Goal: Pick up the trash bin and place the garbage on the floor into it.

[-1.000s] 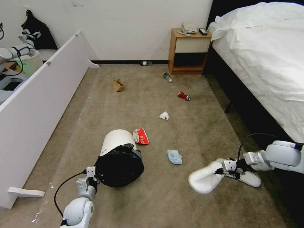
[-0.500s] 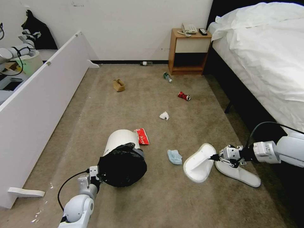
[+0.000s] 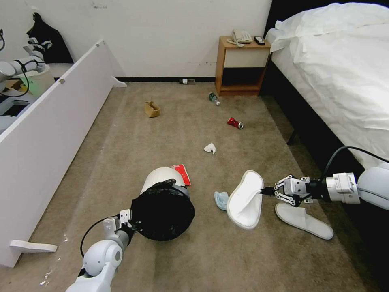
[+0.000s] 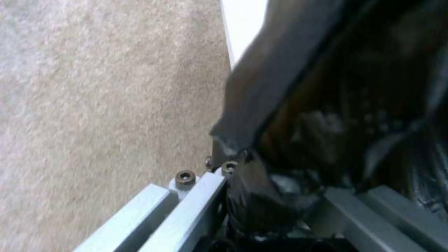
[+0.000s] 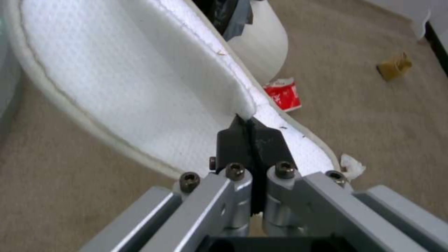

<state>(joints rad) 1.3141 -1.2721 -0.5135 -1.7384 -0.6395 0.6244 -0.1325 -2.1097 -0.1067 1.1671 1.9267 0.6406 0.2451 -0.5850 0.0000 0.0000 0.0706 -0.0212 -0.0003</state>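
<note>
bin (image 3: 162, 202): round white plastic one, black bag folded over the rim, tipped over with its mouth facing the robot. can't make out anything inside, it's just dark crinkly bag in there
left claw (image 3: 129, 222): down low on the near left, pinching the bin's bagged rim
right claw (image 3: 265, 190): pressed together on the edge of a white slipper (image 3: 244, 199), holding it up off the floor (image 3: 227, 259), just right of the bin's mouth. quilted-looking inner sole, soft stitched rim
second slipper (image 3: 304, 220): flat on the carpet below the right arm
mask (image 3: 220, 200): blue, crumpled, partly behind the held slipper, sits between it and the bin
red packet (image 3: 183, 173): touching the far side of the bin
tissue (image 3: 210, 148): small white wad mid-carpet, well apart from everything
can (image 3: 235, 123): red, lying on its side further out
bottle (image 3: 214, 98): green label, near the wooden nightstand (image 3: 242, 65)
paper bag (image 3: 152, 109): brown, out to the left
far bottle (image 3: 187, 81): lying against the wall
floor: beige-brown short pile
</note>
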